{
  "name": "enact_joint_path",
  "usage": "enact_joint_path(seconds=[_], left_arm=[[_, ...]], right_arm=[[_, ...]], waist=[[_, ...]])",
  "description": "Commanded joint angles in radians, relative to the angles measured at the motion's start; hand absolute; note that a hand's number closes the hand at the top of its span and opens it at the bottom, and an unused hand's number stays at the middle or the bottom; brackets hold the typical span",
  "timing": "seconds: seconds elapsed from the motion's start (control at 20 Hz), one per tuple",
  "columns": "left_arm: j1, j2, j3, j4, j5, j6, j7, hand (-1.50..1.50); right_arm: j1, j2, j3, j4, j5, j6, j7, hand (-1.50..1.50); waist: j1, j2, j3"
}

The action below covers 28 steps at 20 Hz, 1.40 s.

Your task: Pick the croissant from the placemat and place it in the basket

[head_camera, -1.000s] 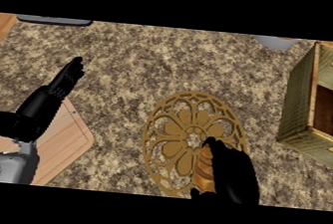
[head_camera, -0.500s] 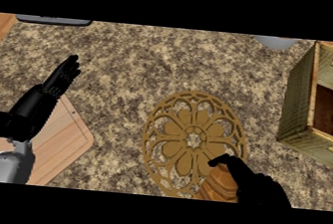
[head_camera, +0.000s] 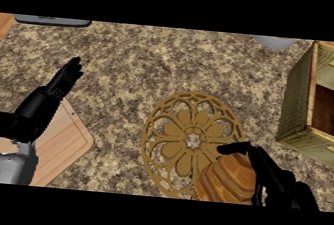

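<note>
A golden-brown croissant point(head_camera: 227, 179) shows at the lower right of the round, gold openwork placemat point(head_camera: 183, 136). My right hand point(head_camera: 271, 179) curls round it from the right, thumb over its top. The croissant's lower end runs out of view at the bottom edge. The basket point(head_camera: 301, 103), an olive-green open box with a wooden inside, stands at the right edge, beyond and to the right of the placemat. At the left, my left hand point(head_camera: 49, 99) rests open with straight fingers pointing up, holding nothing.
A light wooden cutting board point(head_camera: 63, 145) lies at the lower left under my left forearm. A grey object point(head_camera: 52, 20) sits at the top left edge and a pale one point(head_camera: 276, 42) at the top right. The counter is speckled brown stone.
My right hand has drawn back toward the lower right edge, and the croissant, partly hidden before, now shows more in its grasp. The left hand has barely shifted.
</note>
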Motion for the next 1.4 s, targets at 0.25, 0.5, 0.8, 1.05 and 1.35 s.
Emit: enact_joint_path(seconds=[0.25, 0.5, 0.8, 1.05, 1.35], left_arm=[[-0.041, 0.008, 0.014, 0.036, -0.006, 0.003, 0.001, 0.00], [-0.006, -0.031, -0.021, 0.014, -0.040, 0.032, -0.020, 0.00], [0.010, 0.012, 0.000, -0.051, 0.016, -0.035, 0.036, 0.00], [0.021, 0.009, 0.001, -0.045, 0.014, -0.038, 0.012, 0.00], [0.026, -0.009, 0.013, 0.011, -0.013, -0.008, -0.052, 0.00]], right_arm=[[-0.245, 0.011, -0.193, -0.242, 0.017, 0.250, 0.264, 1.50], [-0.403, 0.002, -0.408, -0.150, -0.068, 0.313, 0.267, 1.50], [-0.646, -0.068, -0.698, 0.063, -0.139, 0.376, 0.225, 1.50], [-0.755, -0.138, -0.863, 0.237, -0.161, 0.296, 0.155, 1.50], [-0.710, -0.259, -1.023, 0.409, -0.178, 0.196, -0.042, 1.50]], waist=[[-0.006, 0.001, -0.001], [0.010, 0.004, 0.001], [0.019, 0.004, 0.001], [0.026, 0.006, 0.001], [0.023, 0.009, 0.002]])
